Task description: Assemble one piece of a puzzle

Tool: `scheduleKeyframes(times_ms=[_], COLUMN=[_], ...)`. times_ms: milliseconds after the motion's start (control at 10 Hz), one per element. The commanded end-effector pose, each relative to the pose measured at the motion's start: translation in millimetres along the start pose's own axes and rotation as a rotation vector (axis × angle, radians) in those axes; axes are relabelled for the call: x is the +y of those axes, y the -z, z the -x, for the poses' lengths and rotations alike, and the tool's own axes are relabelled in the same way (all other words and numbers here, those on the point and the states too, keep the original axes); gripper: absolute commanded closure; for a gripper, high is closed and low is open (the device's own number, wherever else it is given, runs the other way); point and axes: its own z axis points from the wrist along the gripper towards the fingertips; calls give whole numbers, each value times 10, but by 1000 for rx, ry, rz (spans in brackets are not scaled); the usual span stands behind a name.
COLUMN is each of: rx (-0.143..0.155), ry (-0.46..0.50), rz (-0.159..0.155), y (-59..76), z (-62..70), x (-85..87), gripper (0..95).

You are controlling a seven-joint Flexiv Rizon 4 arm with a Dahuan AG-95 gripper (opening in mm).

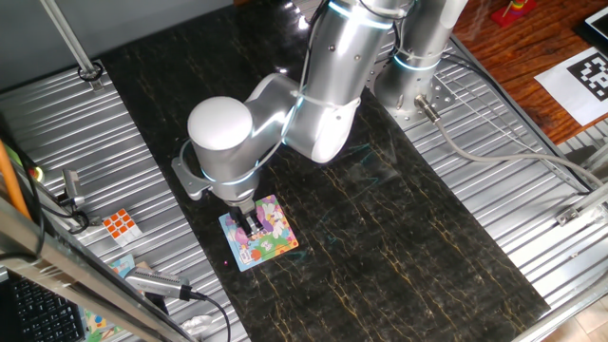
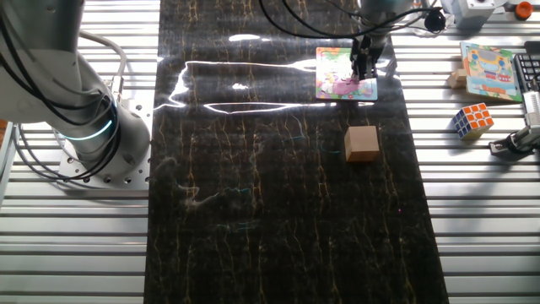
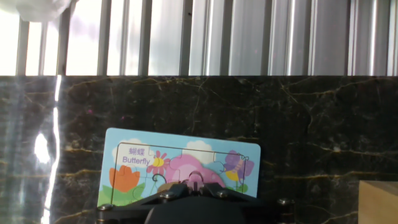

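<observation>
1. Gripper (image 1: 253, 224) positioned directly over the puzzle (image 1: 273, 245), fingertips at its surface.
2. Fingers drawn together; the piece not separately identifiable.
3. Puzzle flat on dark marbled table (image 1: 399, 237).
4. Wooden cube (image 2: 362, 143) near the puzzle, apart.

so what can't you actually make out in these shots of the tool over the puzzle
- The tiny pink-purple piece: not visible separately in any view; the tool covers that spot on the flat blue-bordered cartoon puzzle board.
- Tool open or shut: fingers drawn together in both fixed views, but hidden by the hand's body in the hand view.
- Tan wooden cube: cut off by the hand view's corner.
</observation>
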Motion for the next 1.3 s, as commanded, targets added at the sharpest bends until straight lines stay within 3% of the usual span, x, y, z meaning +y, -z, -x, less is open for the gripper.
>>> scheduleKeyframes(times_ms=[100,300,900,1300], rx=[2,17,17,16], ry=[0,0,-1,-13], rz=[2,1,6,4], y=[-6,83,119,84], z=[-1,8,-199,-213], x=[-3,-5,-9,58], gripper=[950,950,950,950])
